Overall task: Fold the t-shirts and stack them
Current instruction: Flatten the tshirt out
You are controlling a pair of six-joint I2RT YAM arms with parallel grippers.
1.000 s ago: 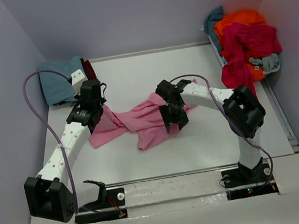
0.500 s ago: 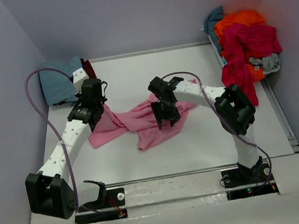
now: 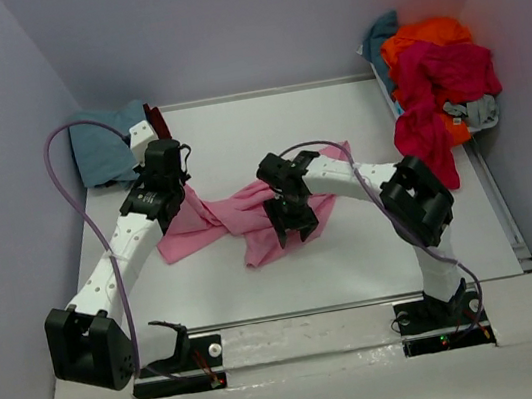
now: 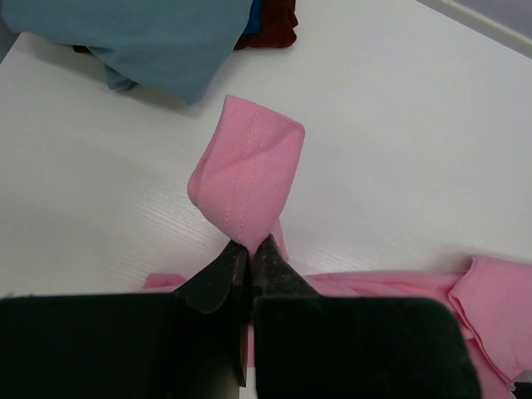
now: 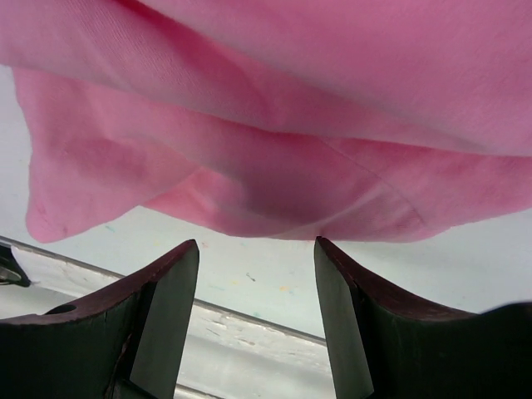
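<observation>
Pink cloth: the light pink t-shirt (image 3: 228, 218) lies bunched mid-worktop (image 3: 235, 133), its long way running left to right. My left end effector (image 4: 249, 246) pinches its left end. My right end effector (image 5: 256, 249), spread wide, hangs right over its near edge.

Fixed overhead view from behind both arm bases, looking down over the whole white table (image 3: 354, 246). Left wrist view, close above the tabletop, facing the far-left corner. Right wrist view, closer still, facing the table's near edge. Pink t-shirt (image 3: 233, 215) (image 4: 249, 179) (image 5: 274, 108) in all three.
</observation>
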